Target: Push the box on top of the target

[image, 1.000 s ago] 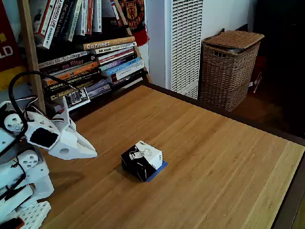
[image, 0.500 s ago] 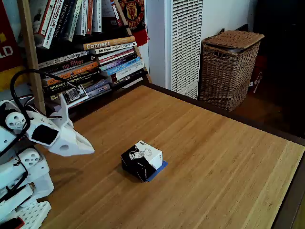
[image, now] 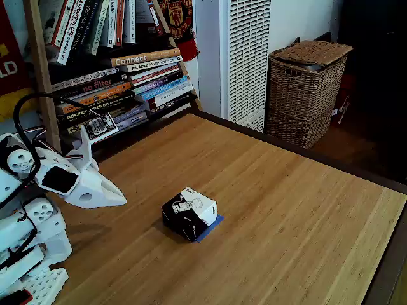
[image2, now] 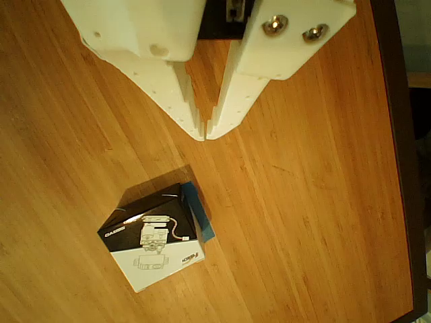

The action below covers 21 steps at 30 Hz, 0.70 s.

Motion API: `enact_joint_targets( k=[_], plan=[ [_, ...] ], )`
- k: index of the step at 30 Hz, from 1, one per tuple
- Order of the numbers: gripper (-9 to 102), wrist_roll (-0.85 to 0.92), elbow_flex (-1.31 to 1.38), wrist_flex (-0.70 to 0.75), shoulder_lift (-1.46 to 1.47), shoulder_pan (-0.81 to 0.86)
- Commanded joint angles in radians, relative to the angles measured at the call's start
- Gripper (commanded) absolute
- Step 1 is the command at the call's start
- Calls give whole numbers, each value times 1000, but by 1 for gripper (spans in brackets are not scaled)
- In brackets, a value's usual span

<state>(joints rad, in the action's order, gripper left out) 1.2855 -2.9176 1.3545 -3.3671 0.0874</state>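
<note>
the box (image: pixel 189 214) sits on the target (image2: pixel 199 212), blue tape showing along one side. the gripper (image2: pixel 205 134) hangs above the table (image: pixel 286 210), fingertips together, holding nothing

I see a warm bamboo-plank counter (image: pixel 286 210) with a smooth satin sheen. The small black-and-white cardboard box (image2: pixel 153 235) looks slightly glossy, the white plastic tool (image2: pixel 205 134) matt, with shiny metal screws (image2: pixel 273 25). The woven wicker basket (image: pixel 305 89) at two o'clock looks rough.
</note>
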Motion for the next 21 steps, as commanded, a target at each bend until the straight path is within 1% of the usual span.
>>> enact_joint_targets(
  k=[1, 21],
  plan=[
    [0, -8, 3, -15, -11, -8],
    [0, -8, 3, -15, -11, -8]
  ],
)
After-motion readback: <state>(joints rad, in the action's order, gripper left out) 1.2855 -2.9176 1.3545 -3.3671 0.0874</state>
